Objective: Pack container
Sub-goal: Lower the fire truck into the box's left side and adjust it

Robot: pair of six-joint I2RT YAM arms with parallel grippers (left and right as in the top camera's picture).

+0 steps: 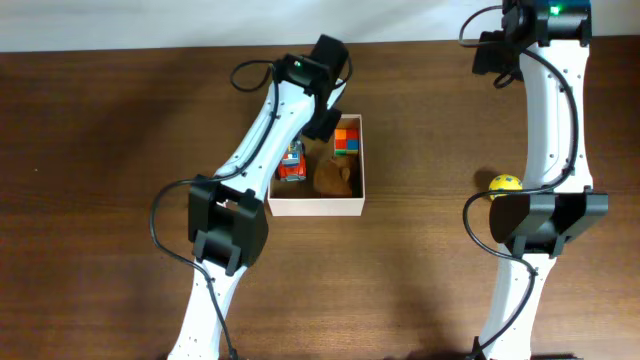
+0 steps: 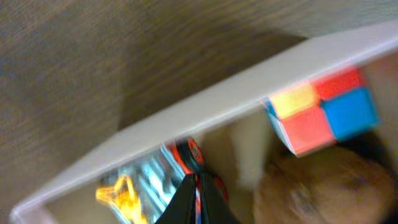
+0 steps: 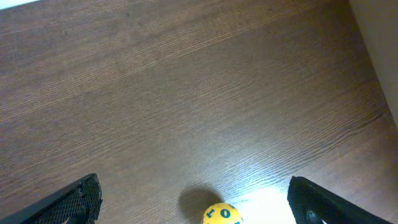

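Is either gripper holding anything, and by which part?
Right gripper: open, nothing held. Left gripper: shut at the car in the container; red shows between its fingers, but a grip cannot be told.

Reaching with the left arm (image 1: pixel 260 140) slantwise up to the container (image 1: pixel 315 207), wrist bent over its far-left corner, left gripper (image 2: pixel 199 200) dipped inside with fingers pressed together. Holding the right arm (image 1: pixel 555 110) well right of the container, folded at the elbow, right gripper (image 3: pixel 193 199) spread wide.
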